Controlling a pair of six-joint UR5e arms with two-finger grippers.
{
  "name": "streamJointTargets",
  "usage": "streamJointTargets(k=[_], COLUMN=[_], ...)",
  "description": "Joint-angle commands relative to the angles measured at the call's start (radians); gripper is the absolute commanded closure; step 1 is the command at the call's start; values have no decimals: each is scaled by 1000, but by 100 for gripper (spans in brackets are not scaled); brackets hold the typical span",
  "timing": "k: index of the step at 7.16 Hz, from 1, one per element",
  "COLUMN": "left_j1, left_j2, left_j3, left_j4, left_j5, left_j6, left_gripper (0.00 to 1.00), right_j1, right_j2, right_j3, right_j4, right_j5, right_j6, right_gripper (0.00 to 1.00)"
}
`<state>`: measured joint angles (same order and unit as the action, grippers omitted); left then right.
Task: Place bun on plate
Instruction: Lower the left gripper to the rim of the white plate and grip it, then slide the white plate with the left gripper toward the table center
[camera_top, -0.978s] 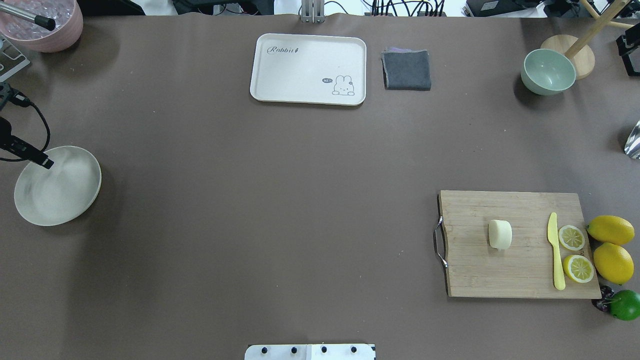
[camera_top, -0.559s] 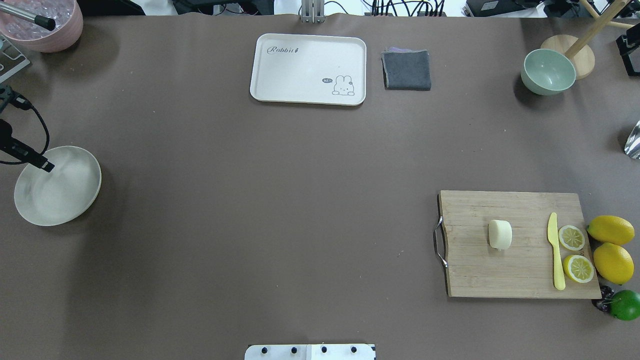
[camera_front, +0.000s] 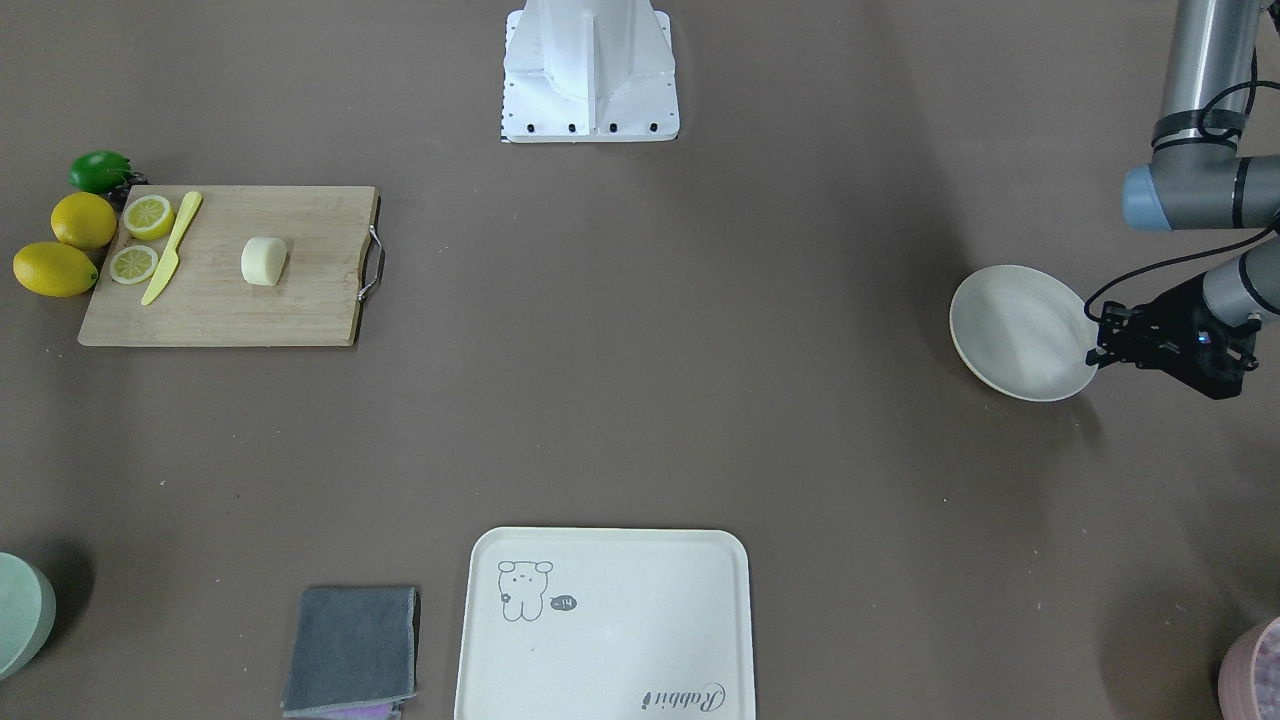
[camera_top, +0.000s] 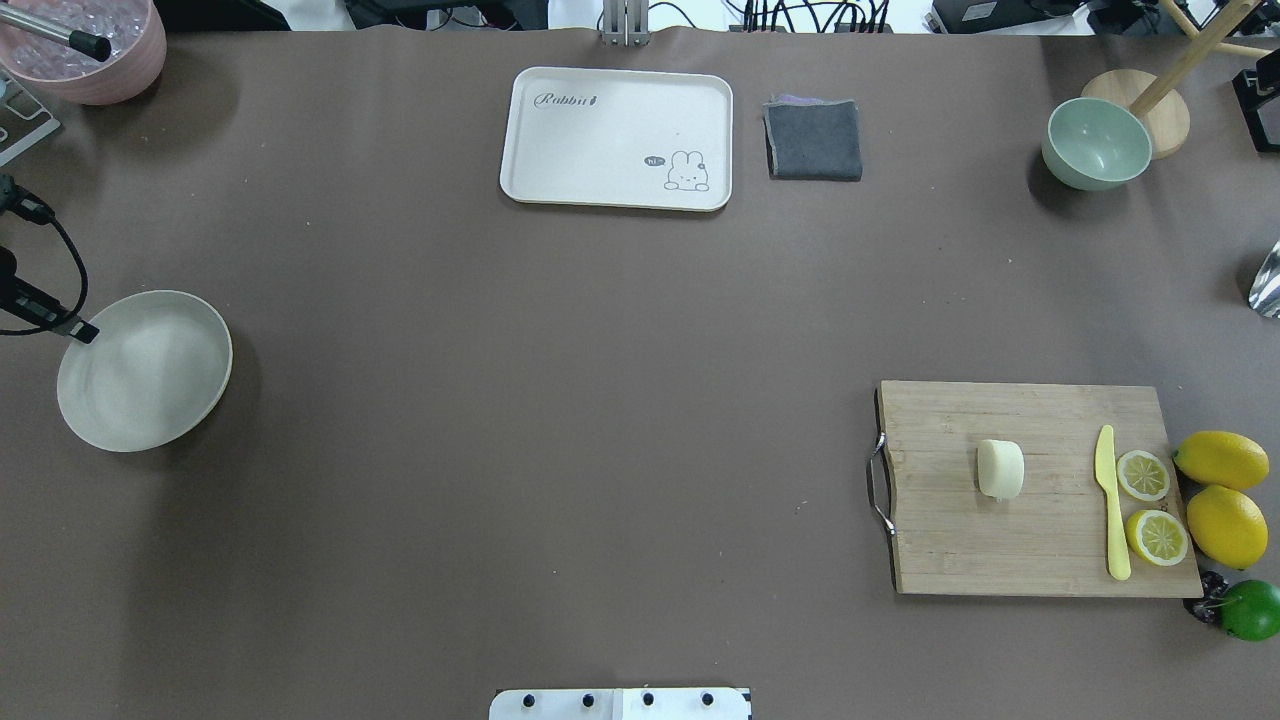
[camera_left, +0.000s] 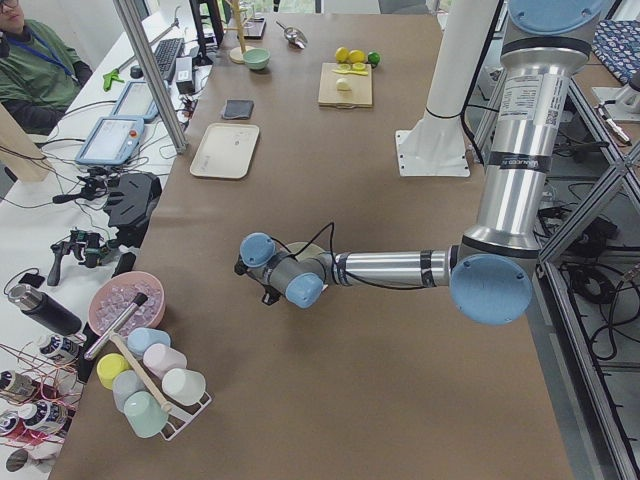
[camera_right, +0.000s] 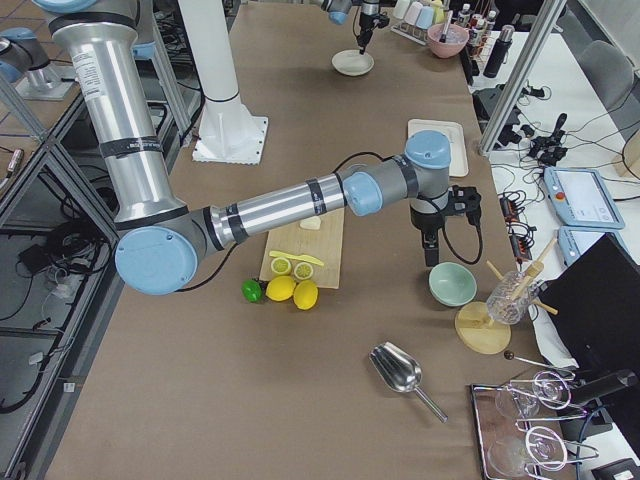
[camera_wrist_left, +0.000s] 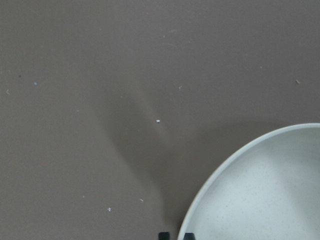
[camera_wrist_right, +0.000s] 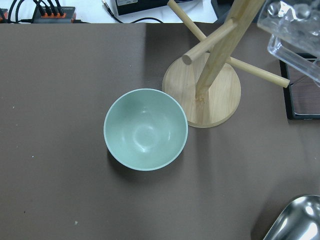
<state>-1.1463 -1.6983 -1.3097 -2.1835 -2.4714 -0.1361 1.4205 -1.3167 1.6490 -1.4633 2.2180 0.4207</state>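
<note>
Resting on the wooden board (camera_top: 1040, 540), well apart from the plate (camera_top: 140, 385), was the bun (camera_top: 1000, 469); the left gripper (camera_front: 1103, 345) pinched the plate's rim, and the right gripper (camera_right: 430, 255) hung above a green bowl (camera_right: 452, 284), its fingers wide open.

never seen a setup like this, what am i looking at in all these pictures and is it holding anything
This is a robot with two arms at a table, each ending in a two-finger claw. Two pictures look down on the table, one from behind the robot, one facing it; two look along it from the ends; two come from wrist cameras. The bun lies on a wooden cutting board with a yellow knife and lemon halves. The left claw is at the rim of the plate and pinches it. The right claw hangs above a green bowl, open and empty.
</note>
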Motion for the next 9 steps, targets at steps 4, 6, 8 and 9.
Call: streamJointTargets(k=[4,6,8,9], left_j1=[-47,18,123,196], left_j2=[-159,-283,-368,-385], left_j3=[-43,-80,-121,-146], left_j4=[-13,-18,-18,-19], left_j5=[-141,-111,22,111], left_j6=[-235,-409,-578,-633], left_gripper=[100,100,100,100], right_j1=[-5,-6,-8,-8], right_j2=[1,7,1,1], right_j3=[-17,-29,-25,-29], right_j4=[-3,-3,-3,-5], right_j5=[11,11,11,11], right_j6=[0,0,1,-2], right_gripper=[0,0,0,0])
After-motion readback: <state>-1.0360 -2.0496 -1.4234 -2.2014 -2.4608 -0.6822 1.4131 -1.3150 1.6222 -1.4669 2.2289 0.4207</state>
